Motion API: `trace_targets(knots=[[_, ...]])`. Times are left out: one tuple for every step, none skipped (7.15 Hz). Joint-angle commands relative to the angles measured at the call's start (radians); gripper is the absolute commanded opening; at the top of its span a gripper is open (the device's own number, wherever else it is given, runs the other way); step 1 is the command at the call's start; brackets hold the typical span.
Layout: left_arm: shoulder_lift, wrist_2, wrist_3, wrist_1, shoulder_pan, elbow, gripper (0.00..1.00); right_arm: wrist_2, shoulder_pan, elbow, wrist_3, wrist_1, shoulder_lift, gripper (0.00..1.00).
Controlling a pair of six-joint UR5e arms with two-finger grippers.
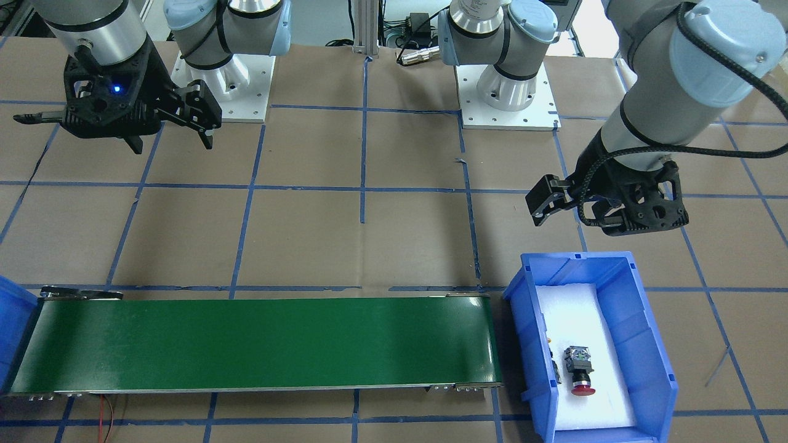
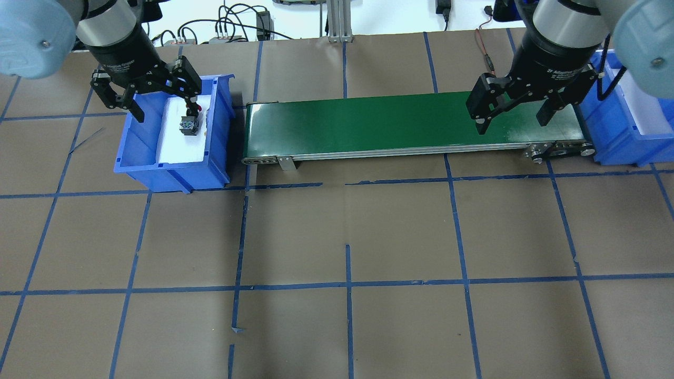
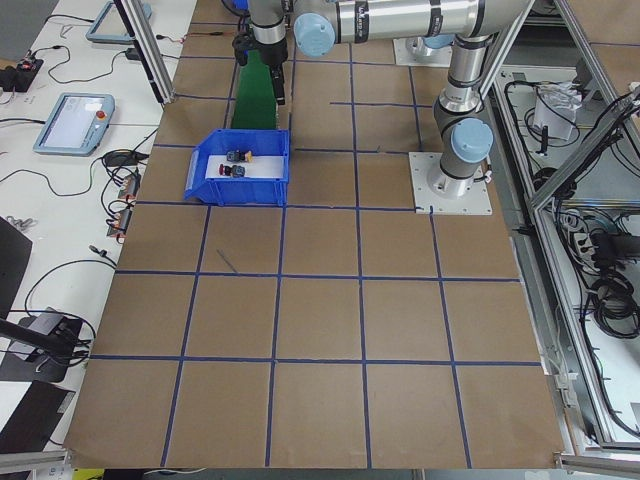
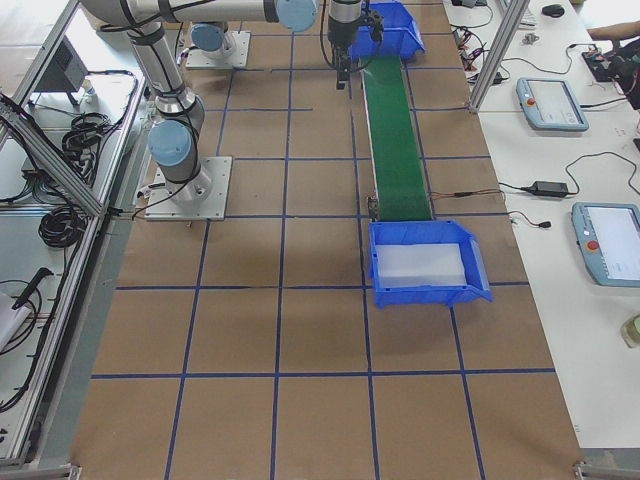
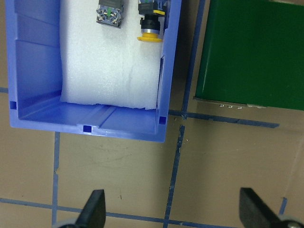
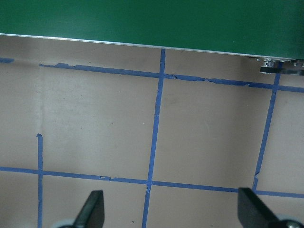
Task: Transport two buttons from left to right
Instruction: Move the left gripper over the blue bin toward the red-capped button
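Two buttons, neither yet transported. The red-capped button [image 1: 580, 370] and the yellow-capped button [image 5: 150, 23] lie just beside each other on the white foam liner [image 5: 109, 71] of the left blue bin [image 5: 95, 121]. The yellow one is nearer the wall that faces the green conveyor belt [image 2: 368, 123].

The left gripper [image 5: 173, 213] has its fingers wide apart and holds nothing, raised over the paper-covered table [image 2: 347, 226]. In its wrist view the bin's near wall lies ahead of the fingertips and both buttons lie farther ahead again. Both sit slightly toward the finger farther from the belt, the red one more so. How high the claw hangs above the bin cannot be read with confidence from these views.

The right gripper [image 6: 172, 213] also has its fingers spread and holds nothing. It is raised over bare table, with the belt's edge ahead of it. The right blue bin [image 4: 430, 290] stands off to its side, just past the belt's end.

Progress, as judged: no part of the transport is done, since neither button is grasped, on the belt or in the right bin. The left claw has to advance over its bin, descend and close on one button. Both buttons then have to travel to the right side.
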State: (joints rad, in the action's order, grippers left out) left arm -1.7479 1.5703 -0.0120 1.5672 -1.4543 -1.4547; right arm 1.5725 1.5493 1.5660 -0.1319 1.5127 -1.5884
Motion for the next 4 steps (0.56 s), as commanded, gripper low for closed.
trace_targets(knots=[[-0.063, -0.031, 0.117, -0.054, 0.093, 0.013, 1.0, 0.001, 0.0, 0.0, 0.0, 0.0, 0.001, 1.0], [-0.12, -0.042, 0.139, -0.121, 0.098, 0.016, 1.0, 0.001, 0.0, 0.0, -0.002, 0.0, 0.001, 1.0], [-0.163, -0.042, 0.148, -0.197, 0.098, 0.02, 1.0, 0.001, 0.0, 0.0, -0.002, 0.0, 0.001, 1.0], [-0.206, -0.039, 0.15, -0.238, 0.1, 0.039, 1.0, 0.001, 0.0, 0.0, -0.002, 0.0, 0.001, 1.0]])
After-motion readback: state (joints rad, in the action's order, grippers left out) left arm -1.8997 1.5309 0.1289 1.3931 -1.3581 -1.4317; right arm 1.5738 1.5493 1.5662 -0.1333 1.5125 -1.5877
